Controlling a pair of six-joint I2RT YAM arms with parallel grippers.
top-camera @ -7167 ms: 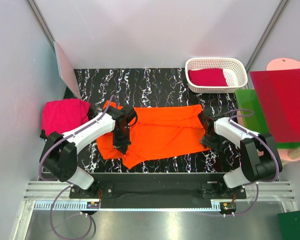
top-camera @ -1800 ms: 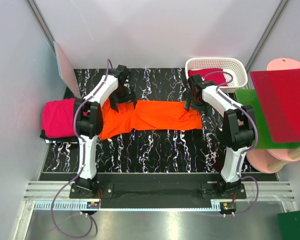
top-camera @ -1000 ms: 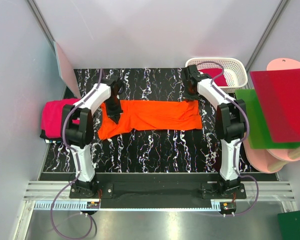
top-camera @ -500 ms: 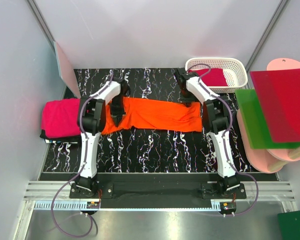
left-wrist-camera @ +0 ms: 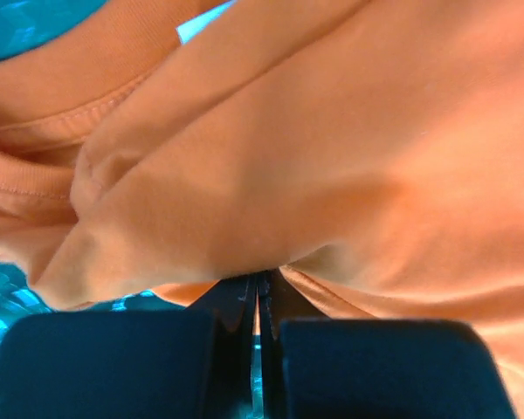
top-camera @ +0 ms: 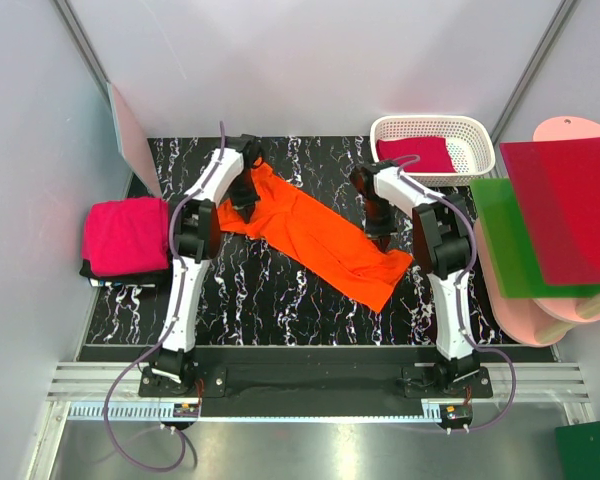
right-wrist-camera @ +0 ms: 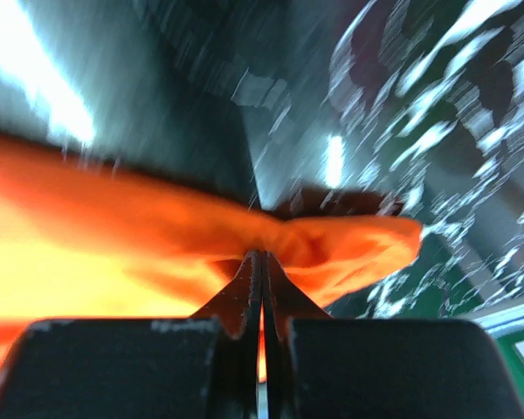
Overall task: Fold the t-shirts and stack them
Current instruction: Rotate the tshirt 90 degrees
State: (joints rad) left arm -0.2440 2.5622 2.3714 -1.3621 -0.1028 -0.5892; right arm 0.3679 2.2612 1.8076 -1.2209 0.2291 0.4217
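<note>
A bright orange t-shirt (top-camera: 315, 235) runs as a long folded band diagonally across the black marbled table (top-camera: 280, 310), from back left to front right. My left gripper (top-camera: 245, 198) is shut on its back-left end; in the left wrist view the cloth (left-wrist-camera: 314, 157) bunches over the closed gripper (left-wrist-camera: 258, 279). My right gripper (top-camera: 378, 230) is shut on the shirt's right edge, where the right wrist view shows a fold of orange cloth (right-wrist-camera: 349, 240) pinched at the gripper (right-wrist-camera: 258, 256). A folded magenta t-shirt (top-camera: 125, 235) lies at the left. A crimson t-shirt (top-camera: 415, 153) sits in the white basket (top-camera: 435, 178).
Red plastic sheet (top-camera: 570, 210) and green sheet (top-camera: 505, 235) lie over pale pink boards (top-camera: 570, 130) right of the table. A pale panel (top-camera: 130, 130) leans at the back-left corner. White walls enclose the back and sides.
The right gripper has swung toward the near side with the shirt's right end, so the band turned from level to diagonal. The left gripper moved slightly toward the back, still holding.
</note>
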